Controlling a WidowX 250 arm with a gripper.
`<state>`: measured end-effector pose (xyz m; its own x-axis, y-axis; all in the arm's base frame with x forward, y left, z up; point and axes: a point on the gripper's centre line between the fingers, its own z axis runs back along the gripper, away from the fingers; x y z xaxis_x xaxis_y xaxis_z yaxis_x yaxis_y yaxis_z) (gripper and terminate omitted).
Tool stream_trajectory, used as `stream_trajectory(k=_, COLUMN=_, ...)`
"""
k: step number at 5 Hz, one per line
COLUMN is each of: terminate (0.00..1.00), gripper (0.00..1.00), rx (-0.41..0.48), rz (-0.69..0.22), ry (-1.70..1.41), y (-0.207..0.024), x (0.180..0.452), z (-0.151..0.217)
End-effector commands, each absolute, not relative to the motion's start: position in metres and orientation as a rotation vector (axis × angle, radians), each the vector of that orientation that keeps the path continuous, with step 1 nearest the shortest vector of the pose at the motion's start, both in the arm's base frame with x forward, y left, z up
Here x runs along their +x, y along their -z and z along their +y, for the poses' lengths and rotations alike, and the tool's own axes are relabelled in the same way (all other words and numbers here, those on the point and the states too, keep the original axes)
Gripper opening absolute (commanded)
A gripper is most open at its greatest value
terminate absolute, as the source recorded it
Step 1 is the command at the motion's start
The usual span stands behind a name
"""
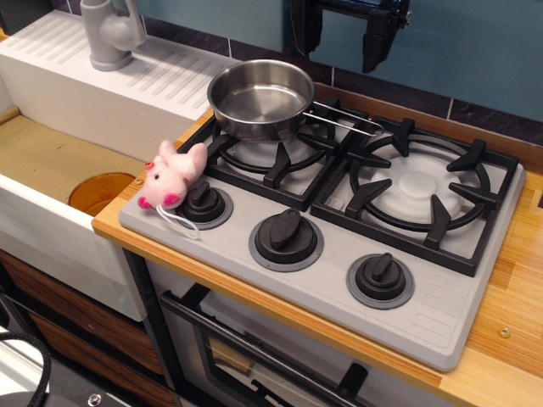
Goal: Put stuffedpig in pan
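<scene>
The stuffedpig (172,175) is a fuzzy pale-pink plush with darker pink ears and snout and a white string loop. It lies at the front left corner of the grey stove, leaning against the left knob (204,203). The pan (260,97) is a shiny steel saucepan, empty, standing on the back left burner with its wire handle (344,119) pointing right. My gripper (343,34) hangs at the top of the view, above and behind the pan, far from the pig. Its two black fingers stand wide apart with nothing between them.
The right burner grate (418,191) is bare. Two more knobs (287,236) (380,277) line the stove's front. A white sink with an orange bowl (99,192) and a grey faucet (111,34) lies to the left. The wooden counter edge (280,305) runs along the front.
</scene>
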<state>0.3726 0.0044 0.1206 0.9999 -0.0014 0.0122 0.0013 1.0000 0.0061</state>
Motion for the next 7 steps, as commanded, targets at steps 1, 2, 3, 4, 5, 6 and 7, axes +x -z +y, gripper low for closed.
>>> stream_trajectory(k=1, terminate=0.00, gripper=1.00, rx=0.006, rz=-0.012, ry=0.001, y=-0.121, x=0.373, z=0.004)
stream_trajectory(k=2, terminate=0.00, gripper=1.00, rx=0.025, rz=-0.020, ry=0.006, y=-0.122, x=0.358, z=0.012)
stream_trajectory(k=3, terminate=0.00, gripper=1.00, rx=0.052, rz=-0.027, ry=0.001, y=-0.124, x=0.343, z=0.020)
stream_trajectory(k=4, terminate=0.00, gripper=1.00, rx=0.067, rz=-0.041, ry=0.005, y=-0.126, x=0.332, z=0.029)
stream_trajectory(k=5, terminate=0.00, gripper=1.00, rx=0.089, rz=-0.068, ry=0.007, y=-0.126, x=0.321, z=0.042)
stream_trajectory(k=6, terminate=0.00, gripper=1.00, rx=0.090, rz=-0.089, ry=0.016, y=-0.118, x=0.314, z=0.054)
stream_trajectory(k=7, terminate=0.00, gripper=1.00, rx=0.110, rz=-0.110, ry=0.012, y=-0.110, x=0.305, z=0.067)
